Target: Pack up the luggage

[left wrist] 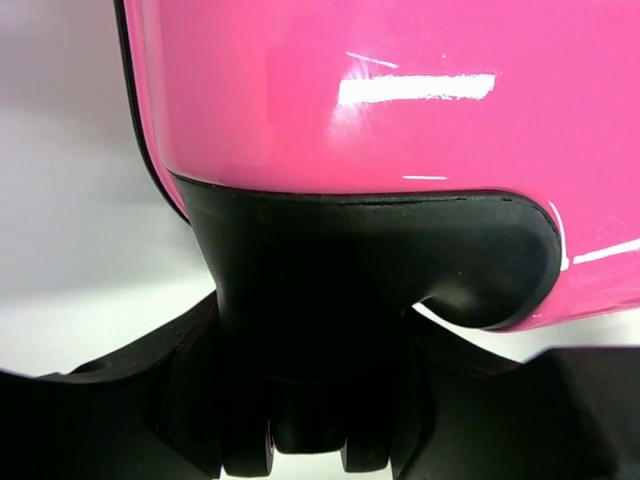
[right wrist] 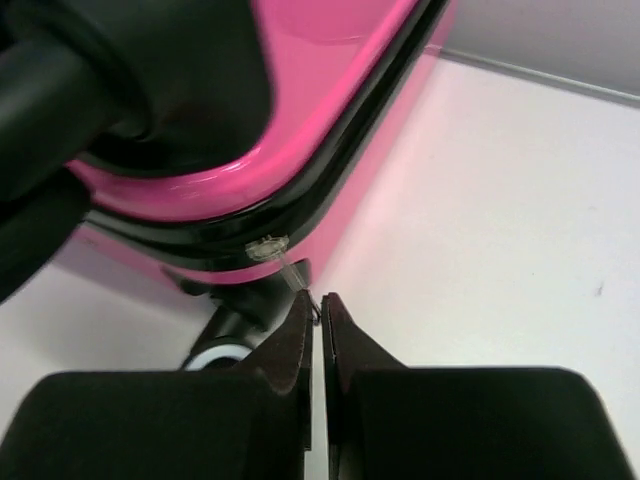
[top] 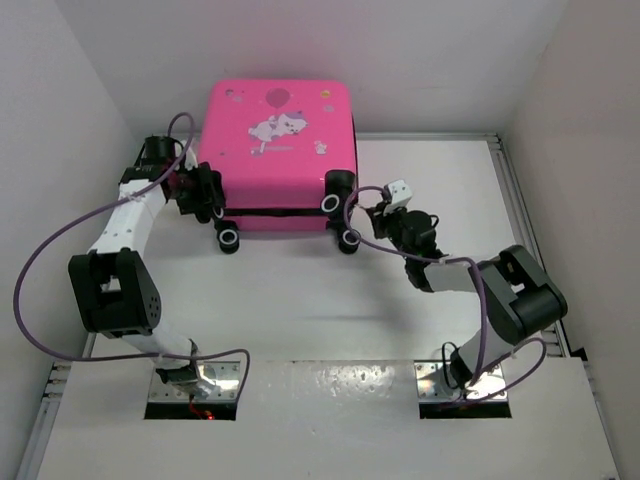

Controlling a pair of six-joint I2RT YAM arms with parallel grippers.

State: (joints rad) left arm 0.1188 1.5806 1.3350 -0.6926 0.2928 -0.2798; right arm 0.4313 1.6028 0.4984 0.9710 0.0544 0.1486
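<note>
The luggage [top: 278,150] is a bright pink hard-shell suitcase with a white cartoon animal print, lying flat and closed at the back of the table. My left gripper [top: 205,195] is at its front left corner. In the left wrist view the jaws [left wrist: 315,400] sit on either side of a black wheel mount [left wrist: 350,270] under the pink shell [left wrist: 400,90]. My right gripper [top: 368,213] is at the front right corner. Its jaws [right wrist: 320,305] are shut on the clear zipper pull [right wrist: 285,265] hanging from the black zipper seam of the luggage [right wrist: 300,150].
Two black wheels with white hubs [top: 229,239] [top: 348,238] stick out at the suitcase's front edge. White walls close in the back and both sides. A metal rail [top: 520,200] runs along the table's right edge.
</note>
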